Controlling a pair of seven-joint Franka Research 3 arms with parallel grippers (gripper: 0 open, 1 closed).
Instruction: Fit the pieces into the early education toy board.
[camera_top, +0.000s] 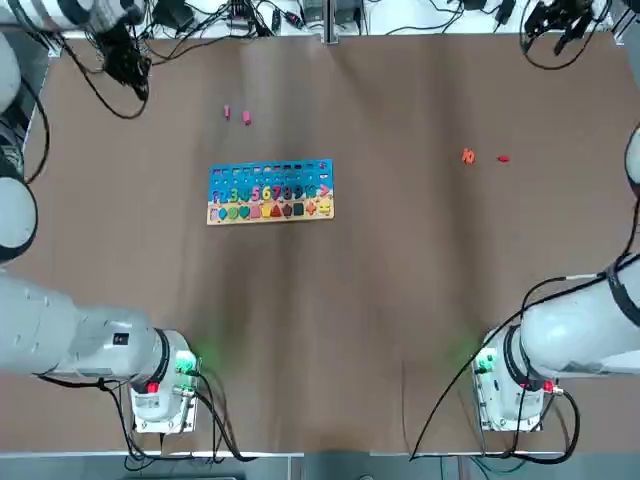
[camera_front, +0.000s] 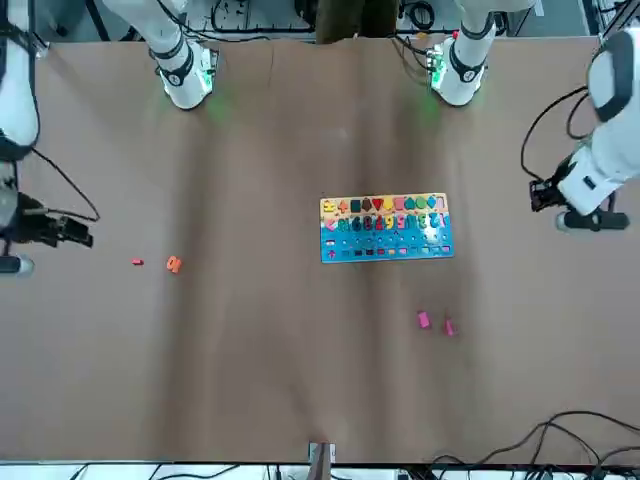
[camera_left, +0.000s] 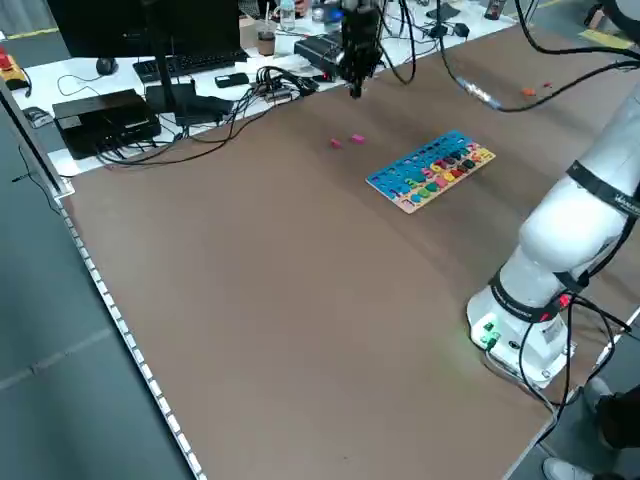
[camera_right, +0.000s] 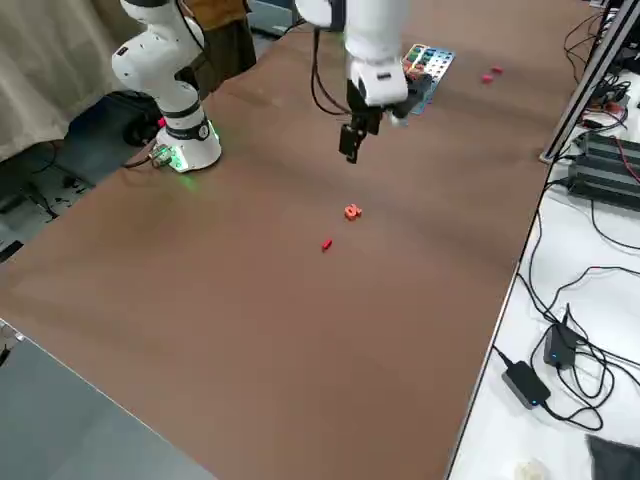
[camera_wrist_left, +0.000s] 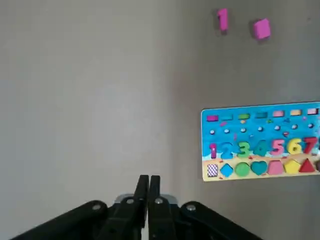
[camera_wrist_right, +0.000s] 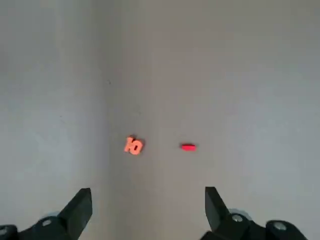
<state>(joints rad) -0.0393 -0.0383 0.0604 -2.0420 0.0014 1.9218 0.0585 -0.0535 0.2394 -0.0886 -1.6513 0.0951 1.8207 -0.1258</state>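
You are looking at a matt brown table (camera_top: 400, 280), a board (camera_top: 270, 192) with a wood-like tan strip, and glossy white arm shells (camera_top: 50, 330).

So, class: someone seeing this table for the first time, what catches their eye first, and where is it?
The flat rectangular toy board, blue above a tan strip with colourful numbers and shapes, lies left of the table's middle. Two tiny pink pieces sit just beyond it, and a small orange piece and red piece lie far to the right. The shut left gripper and open right gripper hover over the table's far corners.
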